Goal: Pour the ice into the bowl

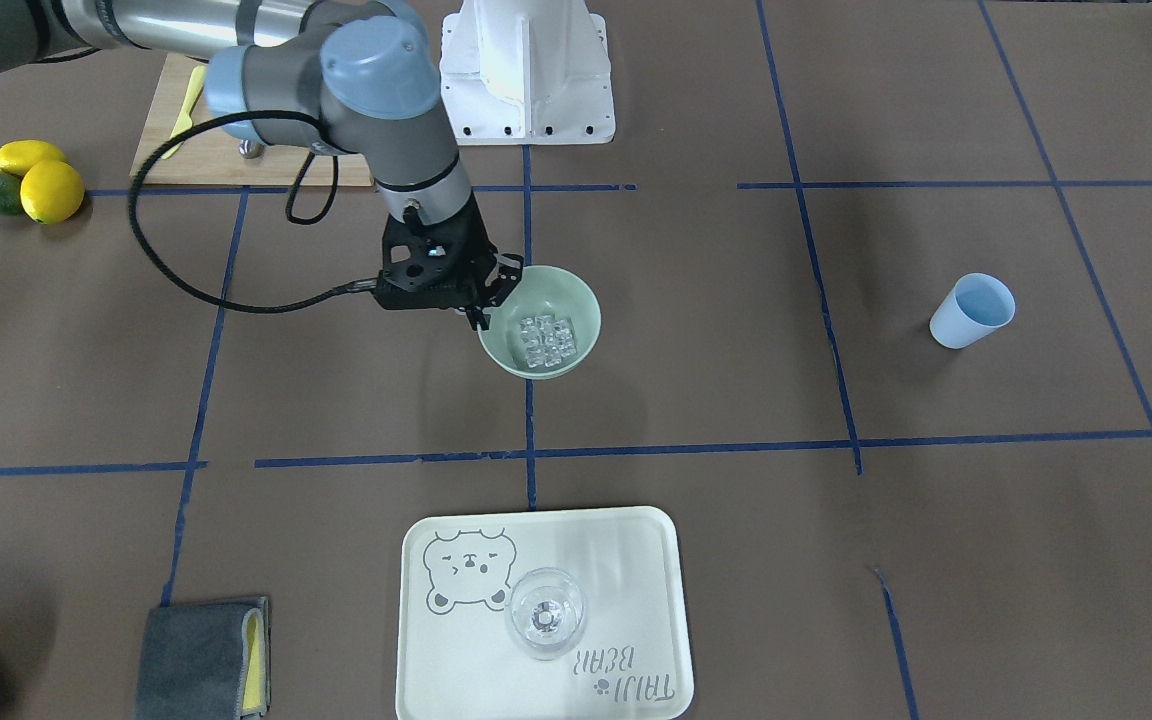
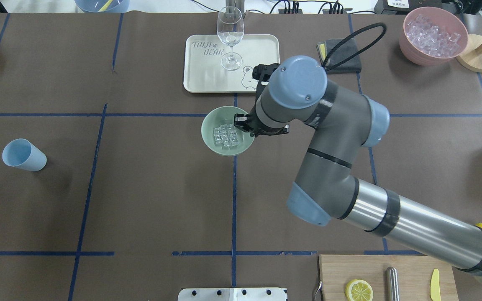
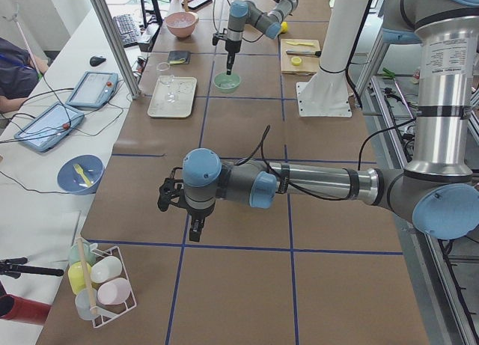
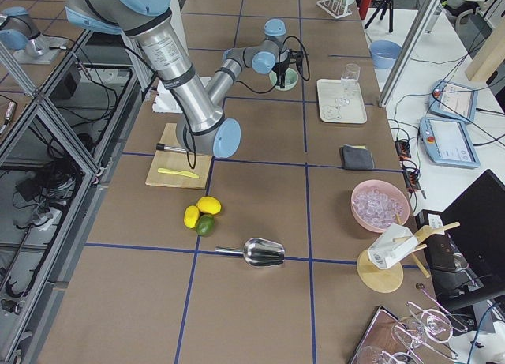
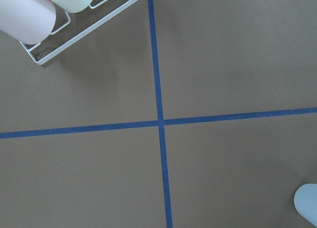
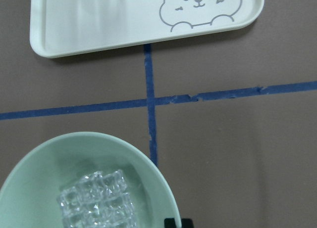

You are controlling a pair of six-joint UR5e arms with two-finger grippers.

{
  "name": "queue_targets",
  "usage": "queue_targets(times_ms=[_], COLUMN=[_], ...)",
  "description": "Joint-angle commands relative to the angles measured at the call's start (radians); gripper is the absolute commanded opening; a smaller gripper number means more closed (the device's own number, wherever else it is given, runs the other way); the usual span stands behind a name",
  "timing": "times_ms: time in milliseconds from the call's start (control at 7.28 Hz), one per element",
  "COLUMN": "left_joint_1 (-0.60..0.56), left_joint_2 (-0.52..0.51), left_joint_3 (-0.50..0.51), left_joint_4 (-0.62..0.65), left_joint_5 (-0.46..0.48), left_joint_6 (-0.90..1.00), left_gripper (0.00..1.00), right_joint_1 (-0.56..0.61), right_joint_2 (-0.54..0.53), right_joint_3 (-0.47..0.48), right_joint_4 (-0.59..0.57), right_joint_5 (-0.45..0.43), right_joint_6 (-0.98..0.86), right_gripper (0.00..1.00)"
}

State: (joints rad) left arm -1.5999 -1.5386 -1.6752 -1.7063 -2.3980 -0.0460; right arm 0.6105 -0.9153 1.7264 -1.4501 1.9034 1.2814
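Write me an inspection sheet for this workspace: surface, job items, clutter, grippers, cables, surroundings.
Surface: brown table with a blue tape grid.
Job's things: ice heaped inside the mint-green bowl, near the table's middle.
Clutter: blue cup; tray bearing a wine glass; pink bowl of ice; grey cloth; cutting board; lemons; metal scoop.
Grippers: right gripper at the bowl's rim, left gripper over bare table; the right is closed on the rim; open or shut cannot be told for the left.
Cables: black cable looping from the right wrist.
Surroundings: tablets on the side bench; cup rack.
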Motion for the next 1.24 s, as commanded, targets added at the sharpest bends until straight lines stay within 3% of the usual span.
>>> queue_targets(times_ms=[0,412,550,824,1099], left_joint_1=[0.003,0.015,0.015,0.017,0.017], left_joint_2=[-0.002,0.017,0.018,0.018,0.018], left_joint_3=[0.000,0.005,0.005,0.005,0.005], left_joint_4=[0.001,0.008,0.008,0.007,0.004], left_joint_5=[0.002,0.002,0.002,0.000,0.000], left_joint_6=[0.002,0.135,0.135,0.137,0.137], left_gripper=[1.00,1.00,1.00,1.00,1.00], right_joint_1=[0.095,0.326,0.391,0.443,0.442], right_joint_2=[-0.175,-0.400,-0.500,-0.667,-0.686], right_joint_3=[0.143,0.159,0.150,0.125,-0.040], right_joint_4=[0.008,0.011,0.067,0.213,0.450], right_joint_5=[0.077,0.260,0.299,0.350,0.355], right_joint_6=[-0.186,-0.551,-0.692,-0.752,-0.738], right_gripper=[0.00,0.00,0.00,0.00,0.00])
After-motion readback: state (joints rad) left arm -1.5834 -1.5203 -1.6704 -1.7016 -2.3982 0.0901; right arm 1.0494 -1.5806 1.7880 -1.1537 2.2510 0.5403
